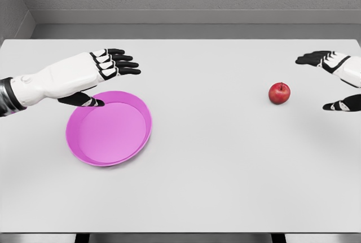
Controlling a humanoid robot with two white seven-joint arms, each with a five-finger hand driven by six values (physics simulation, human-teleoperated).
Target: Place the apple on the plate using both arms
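The red apple [279, 93] sits on the white table [214, 175], well apart from the pink plate [109, 128]; small, firm, smooth and likely light, it suits a side grasp; right hand [338, 79] and left hand [107, 71] both spread, empty.

We see a round magenta plate [110, 130] that looks like smooth, slightly translucent plastic with a soft sheen along its raised rim. The small red apple [279, 93] has a glossy skin with a faint highlight. The wide white table [214, 164] appears matt and even. On the left hand [104, 71] and right hand [335, 79] we note smooth white shells, seemingly hard plastic, and black, duller fingers.
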